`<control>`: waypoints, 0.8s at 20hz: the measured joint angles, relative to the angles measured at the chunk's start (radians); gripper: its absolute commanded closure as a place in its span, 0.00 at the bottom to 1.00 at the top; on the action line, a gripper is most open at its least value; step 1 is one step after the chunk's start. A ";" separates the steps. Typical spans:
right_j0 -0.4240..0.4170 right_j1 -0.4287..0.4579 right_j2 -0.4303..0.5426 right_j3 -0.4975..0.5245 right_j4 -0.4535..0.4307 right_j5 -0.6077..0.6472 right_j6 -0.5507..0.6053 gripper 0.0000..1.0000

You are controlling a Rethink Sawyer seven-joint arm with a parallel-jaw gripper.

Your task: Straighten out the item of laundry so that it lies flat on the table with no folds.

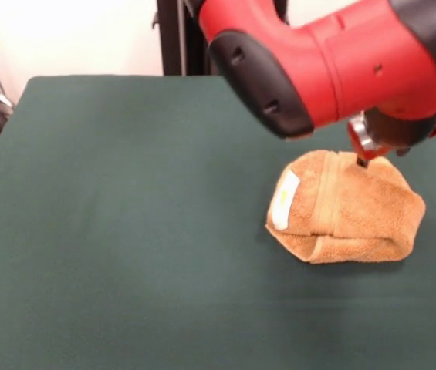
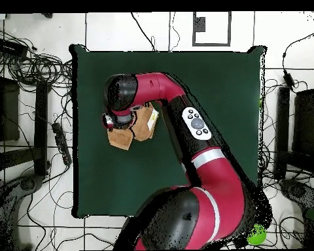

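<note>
The towel (image 1: 345, 206) is all bunched up. It is folded over itself, with a fat rolled edge at the front and the white label (image 1: 285, 199) showing on one side. It sits on the green table (image 1: 125, 231), a bit off to one side, with lots of bare cloth all around it.

What could go wrong? If the robot grabs two layers at once, it will just drag the whole lump along, and the fold will stay inside. If it grabs too little, the soft towel may slip out and flop back down. And if it pulls toward the table edge, part of the towel could end up hanging off (that side looks the closest one to me).

The big red arm (image 1: 333, 62) hangs right over the towel. The gripper (image 1: 362, 159) pokes down under it and its tip is at the back edge of the towel, touching it or very nearly. The arm hides most of the gripper, so I cannot tell how its jaws stand or if they have any cloth. From above the arm covers that spot too.
</note>
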 measured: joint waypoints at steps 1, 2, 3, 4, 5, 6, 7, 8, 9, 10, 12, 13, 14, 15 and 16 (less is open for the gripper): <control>0.001 0.018 0.000 -0.027 -0.001 0.035 -0.025 0.00; 0.001 0.027 0.000 -0.041 -0.002 0.055 -0.040 0.00; 0.001 0.038 0.000 -0.057 -0.004 0.076 -0.058 0.00; 0.002 0.049 0.000 -0.073 -0.005 0.098 -0.075 0.00; 0.002 0.060 0.000 -0.090 -0.005 0.119 -0.094 0.00; 0.002 0.066 0.000 -0.099 -0.006 0.131 -0.107 0.00; 0.002 0.072 0.000 -0.108 -0.006 0.142 -0.119 0.00; 0.002 0.077 0.001 -0.116 -0.006 0.152 -0.133 0.00; 0.002 0.080 0.001 -0.122 -0.006 0.158 -0.142 0.00; 0.002 0.088 0.001 -0.132 -0.006 0.165 -0.163 0.00; 0.002 0.089 0.001 -0.134 -0.006 0.165 -0.167 0.00; 0.002 0.091 0.001 -0.135 -0.006 0.165 -0.172 0.00; 0.002 0.092 0.001 -0.135 -0.006 0.165 -0.173 0.00; 0.002 0.092 0.001 -0.135 -0.006 0.165 -0.173 0.00; 0.002 0.092 0.001 -0.135 -0.006 0.165 -0.173 0.00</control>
